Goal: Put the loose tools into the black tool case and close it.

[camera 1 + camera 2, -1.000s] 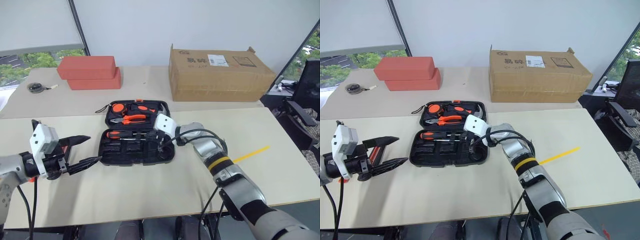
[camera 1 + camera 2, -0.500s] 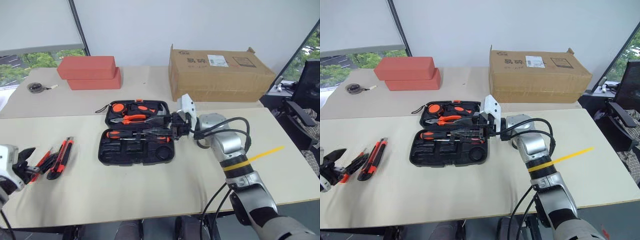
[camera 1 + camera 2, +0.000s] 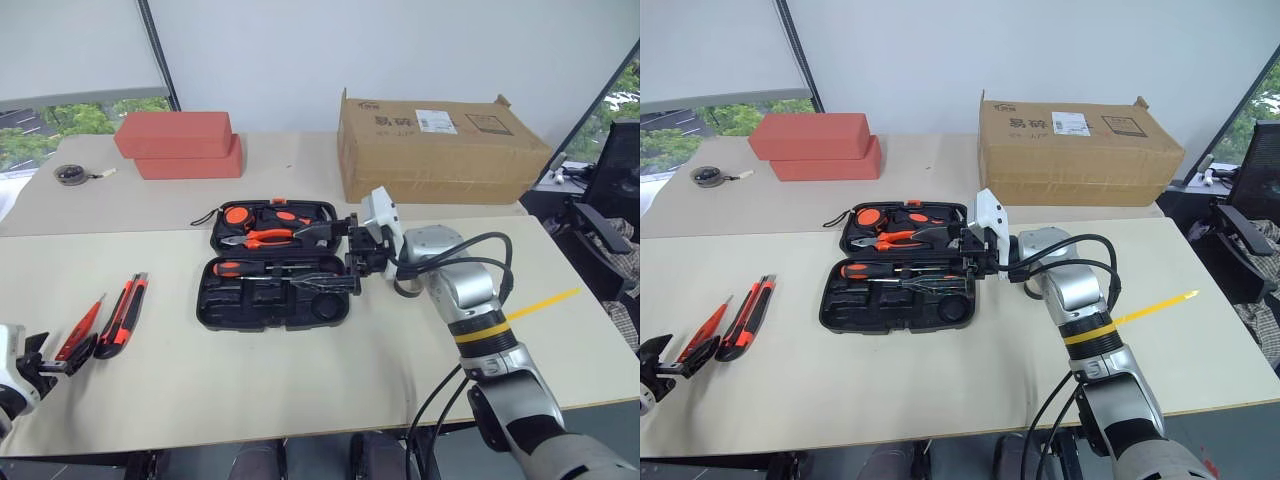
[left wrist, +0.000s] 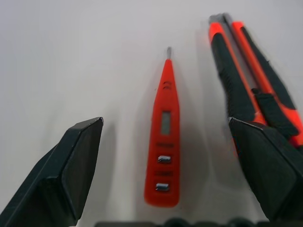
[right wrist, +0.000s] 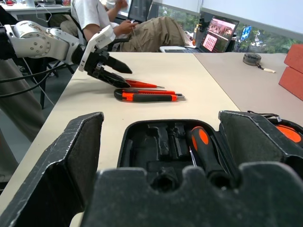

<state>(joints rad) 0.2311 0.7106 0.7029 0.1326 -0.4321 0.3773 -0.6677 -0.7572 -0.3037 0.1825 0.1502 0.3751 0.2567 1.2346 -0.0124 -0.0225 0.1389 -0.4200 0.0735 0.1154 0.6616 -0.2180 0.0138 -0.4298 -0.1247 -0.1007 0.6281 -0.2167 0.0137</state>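
Observation:
The black tool case [image 3: 272, 296] lies open mid-table, a black-and-orange screwdriver [image 3: 248, 268] resting in its front half. My right gripper [image 3: 322, 258] hovers open over the case's right end, pointing left, with nothing between its fingers. The slim orange screwdriver [image 4: 163, 142] and the orange-black utility knife [image 4: 251, 80] lie side by side on the table at the far left. My left gripper [image 3: 48, 357] is open low at the screwdriver's near end, the screwdriver lying between its fingers [image 4: 61, 175] untouched.
Orange-handled pliers [image 3: 265, 238] and a hammer sit in the case's rear half. Red boxes [image 3: 180, 145], a cardboard box [image 3: 440, 145] and a tape measure [image 3: 70, 175] stand on the far table. A yellow strip [image 3: 545, 300] lies at right. A seated person [image 5: 109, 14] is beyond the table.
My right gripper rose out of the case and opened. My left gripper swung out left and sank to the table, uncovering the knife and slim screwdriver.

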